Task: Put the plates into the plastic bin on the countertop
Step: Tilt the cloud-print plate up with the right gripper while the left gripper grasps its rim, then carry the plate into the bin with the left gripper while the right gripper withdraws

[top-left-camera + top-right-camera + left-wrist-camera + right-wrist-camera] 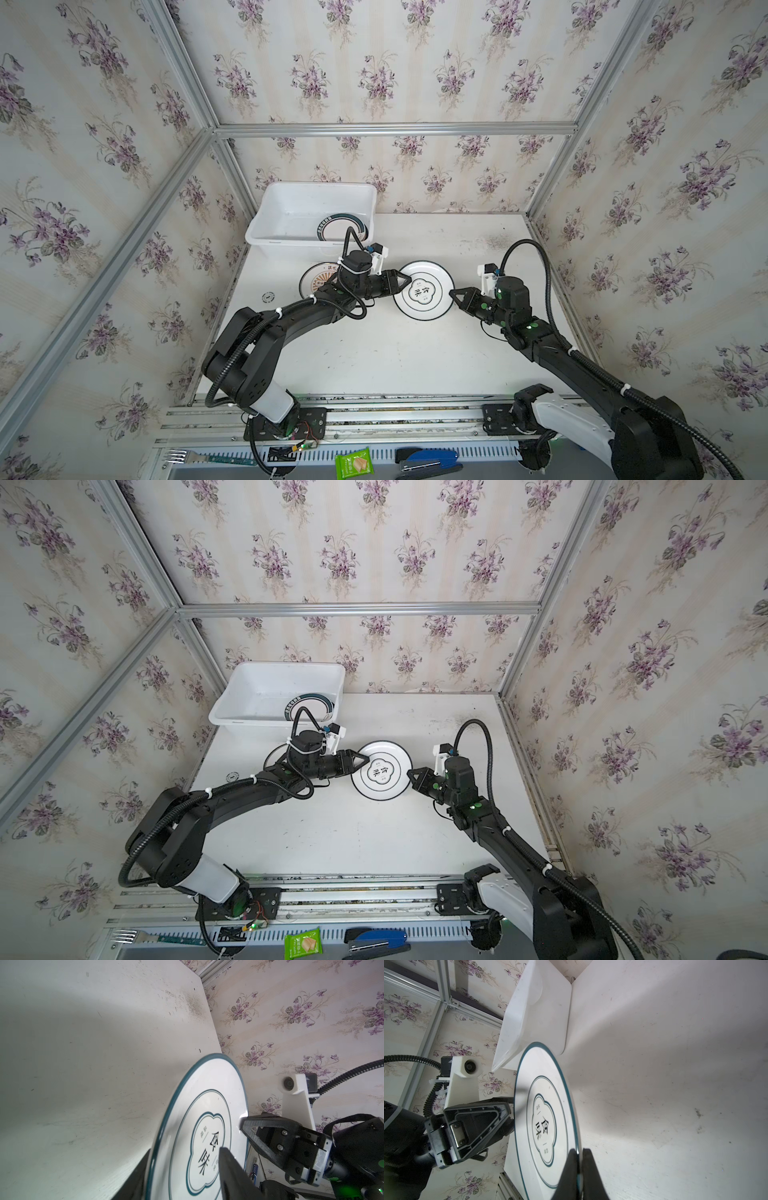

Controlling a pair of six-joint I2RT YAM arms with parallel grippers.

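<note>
Three plates show in both top views. A teal plate (332, 222) lies in the bin (309, 242). A sunburst plate (316, 279) sits on the countertop (395, 361), half under the left arm. The emblem plate (424, 291) spans the gap between the grippers, just right of the bin. The left gripper (405, 279) meets its rim on the bin's side and the right gripper (453, 293) meets the opposite rim. The emblem plate clears the countertop.

Left wrist view: the left fingers (230, 1167) stand apart, one on each side of the rim. Contact cannot be confirmed. The right gripper's hold is seen only from outside in this view.

Right wrist view: the right fingers (571, 1167) are pinched tight on the rim, which settles that hold. The shadow on the countertop suggests the emblem plate is raised. The bin's wall stands just beyond it.

Judgement: a handover is in hand. The left jaws should seat fully on the rim before the right lets go, with the emblem plate kept level, since a thin edge grip may pivot. The carry must then clear the bin's rim
</note>
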